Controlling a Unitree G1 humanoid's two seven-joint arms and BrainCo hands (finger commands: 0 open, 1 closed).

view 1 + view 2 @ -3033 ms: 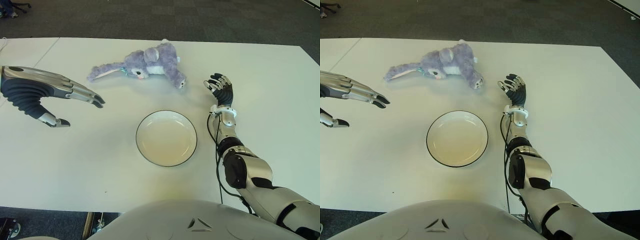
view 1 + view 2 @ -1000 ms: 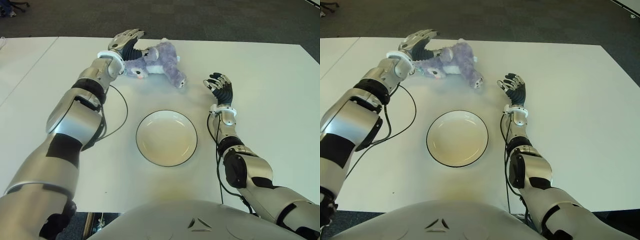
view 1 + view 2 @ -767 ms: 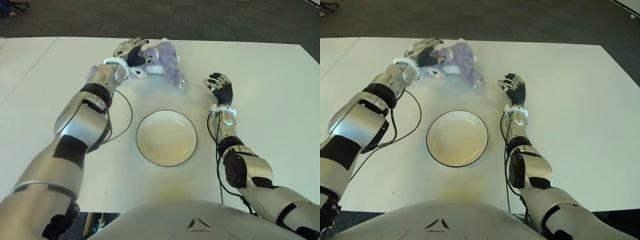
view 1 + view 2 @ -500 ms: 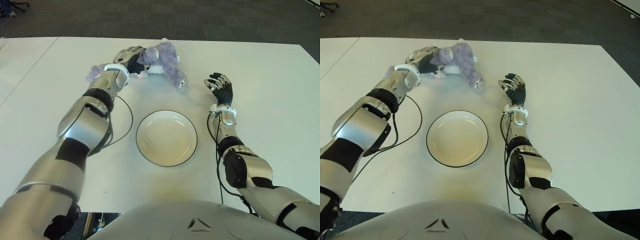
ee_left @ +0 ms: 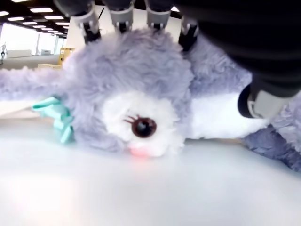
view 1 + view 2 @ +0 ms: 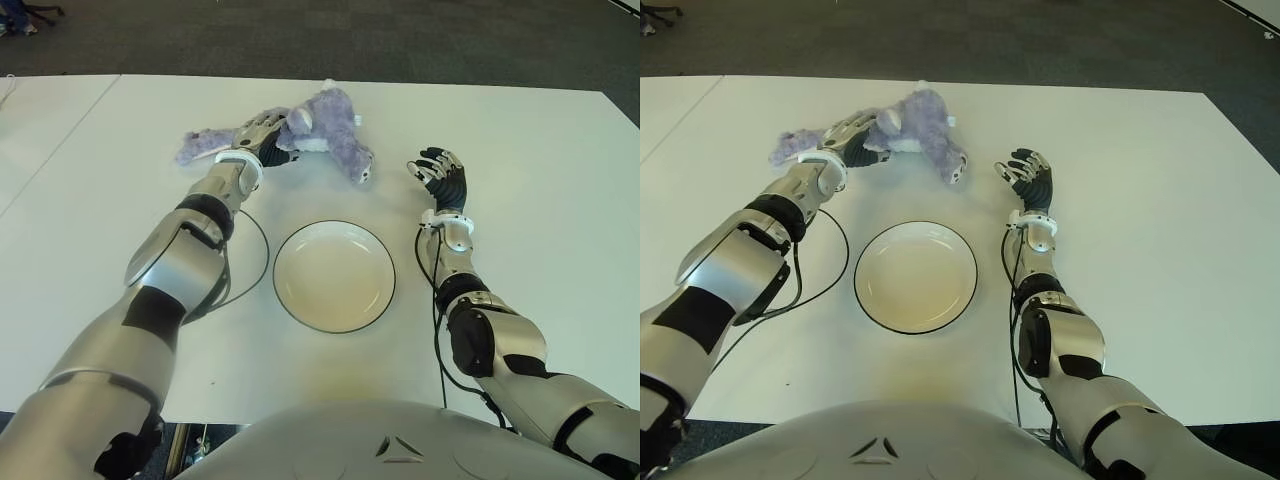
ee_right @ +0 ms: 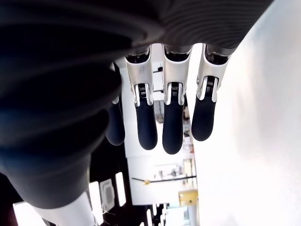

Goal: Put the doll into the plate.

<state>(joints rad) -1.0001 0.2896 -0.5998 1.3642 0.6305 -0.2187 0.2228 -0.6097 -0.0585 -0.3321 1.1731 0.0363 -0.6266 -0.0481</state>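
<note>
The doll (image 6: 335, 127) is a purple plush bunny lying on its side at the far middle of the white table, one long ear (image 6: 205, 146) stretched to the left. My left hand (image 6: 266, 137) is on the doll's head. In the left wrist view its fingers (image 5: 123, 19) reach over the top of the head (image 5: 141, 108) and the thumb is in front of the body. The plate (image 6: 334, 285), white with a dark rim, sits on the near side of the doll with nothing in it. My right hand (image 6: 440, 175) shows to the right of the doll, fingers (image 7: 172, 122) relaxed and holding nothing.
A black cable (image 6: 263, 262) from my left arm loops on the table just left of the plate. The white table (image 6: 540, 250) stretches wide to both sides. Dark carpet (image 6: 400, 40) lies beyond its far edge.
My left hand came in from the left, reached over the doll's head, then sank onto it. The doll's body shifted slightly. My right hand stayed still.
</note>
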